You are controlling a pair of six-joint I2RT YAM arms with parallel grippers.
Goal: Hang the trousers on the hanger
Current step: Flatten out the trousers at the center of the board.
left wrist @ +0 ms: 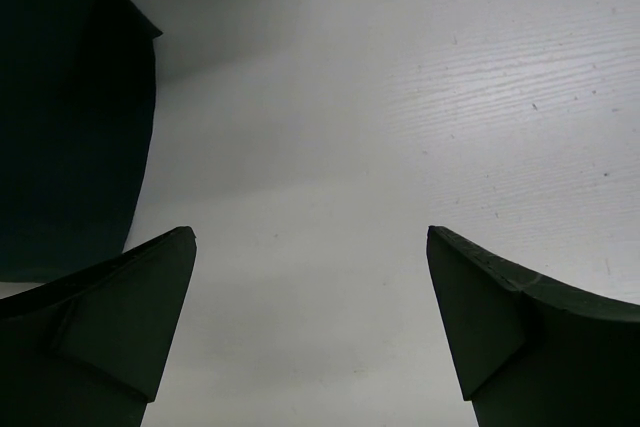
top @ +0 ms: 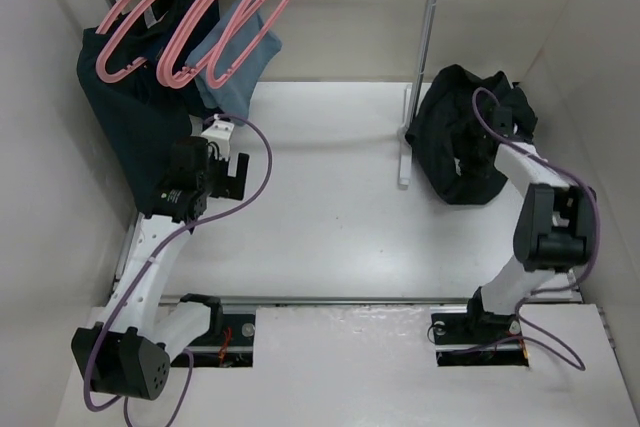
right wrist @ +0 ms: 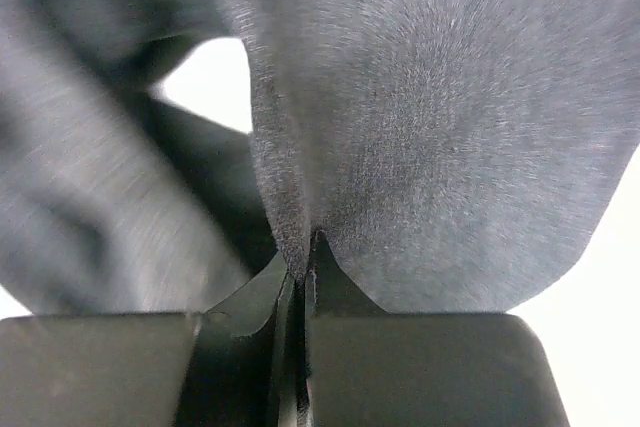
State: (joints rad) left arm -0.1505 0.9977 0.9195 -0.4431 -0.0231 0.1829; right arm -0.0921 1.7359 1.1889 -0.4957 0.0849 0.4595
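The black trousers point(top: 462, 137) lie bunched in a heap at the table's far right. My right gripper point(top: 497, 119) is down in the heap, shut on a fold of the trousers point(right wrist: 420, 137); in the right wrist view the grey-black denim runs up from between the closed fingertips point(right wrist: 322, 262). Several pink hangers point(top: 195, 17) hang on the rail at the far left. My left gripper point(top: 228, 169) hovers over the table below them, open and empty; its two dark fingers point(left wrist: 130, 307) stand wide apart over bare white table.
A dark navy garment point(top: 130, 97) hangs at the far left and fills the upper left of the left wrist view point(left wrist: 70, 117). A light blue cloth point(top: 240, 52) hangs beside it. A grey rack pole point(top: 425, 37) stands near the trousers. White walls enclose the table.
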